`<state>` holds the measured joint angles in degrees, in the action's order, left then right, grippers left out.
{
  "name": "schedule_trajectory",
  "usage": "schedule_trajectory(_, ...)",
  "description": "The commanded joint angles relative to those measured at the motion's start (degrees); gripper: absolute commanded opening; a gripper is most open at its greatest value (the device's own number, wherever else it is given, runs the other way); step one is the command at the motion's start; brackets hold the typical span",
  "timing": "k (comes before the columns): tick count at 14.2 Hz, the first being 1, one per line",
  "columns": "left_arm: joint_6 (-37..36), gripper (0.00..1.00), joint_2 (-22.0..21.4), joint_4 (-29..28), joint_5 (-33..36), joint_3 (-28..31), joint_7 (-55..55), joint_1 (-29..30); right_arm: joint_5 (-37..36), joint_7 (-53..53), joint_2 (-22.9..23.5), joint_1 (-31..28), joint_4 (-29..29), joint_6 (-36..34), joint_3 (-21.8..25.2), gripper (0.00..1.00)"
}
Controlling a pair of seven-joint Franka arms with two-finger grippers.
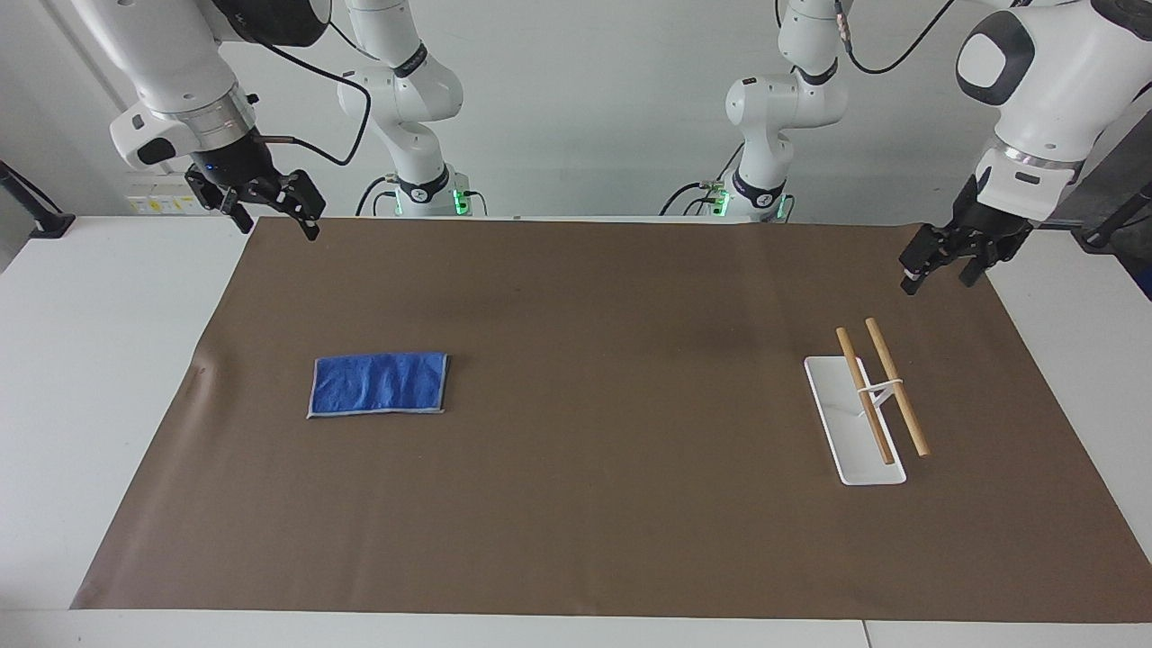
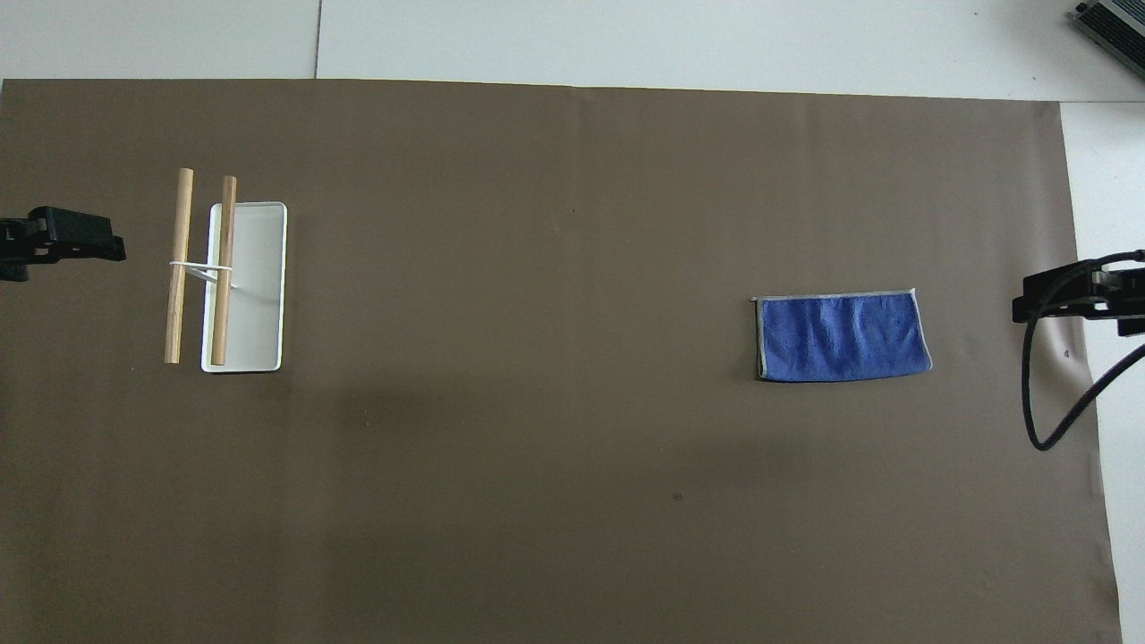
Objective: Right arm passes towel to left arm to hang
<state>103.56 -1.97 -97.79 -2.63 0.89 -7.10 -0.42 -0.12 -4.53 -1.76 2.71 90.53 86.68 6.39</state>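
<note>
The towel (image 1: 378,384) (image 2: 841,339) is a small blue cloth with a pale stitched edge. It lies flat on the brown mat toward the right arm's end of the table, and nothing touches it. My right gripper (image 1: 277,225) (image 2: 1073,300) hangs open and empty in the air over the mat's edge at that end. My left gripper (image 1: 938,281) (image 2: 63,246) hangs open and empty over the mat's edge at the left arm's end. Both arms wait.
A rack with a white base (image 1: 850,441) (image 2: 259,295) and two raised wooden bars (image 1: 895,387) (image 2: 179,268) stands toward the left arm's end. The brown mat (image 1: 612,504) covers most of the white table. A black cable (image 2: 1038,394) loops down from the right gripper.
</note>
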Motion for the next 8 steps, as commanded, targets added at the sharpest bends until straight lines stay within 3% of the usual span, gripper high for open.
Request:
schedule_trajectory(1,-1.17,1.00,-0.49,0.15,-0.63,-0.10,0.25,0.51,-0.58,-1.36,-0.79,0.11,0.87,-0.19,-0.24,1.00)
schedule_trajectory(5,-1.17,1.00,-0.49,0.15,-0.63,-0.10,0.25,0.51,-0.49,-1.10,-0.79,0.11,1.66,3.40,-0.24,1.00)
schedule_trajectory(8,-1.17,1.00,-0.49,0.06,-0.63,-0.10,0.25,0.51,-0.14,-1.10,-2.89,0.89,10.51,11.55,-0.68,1.00)
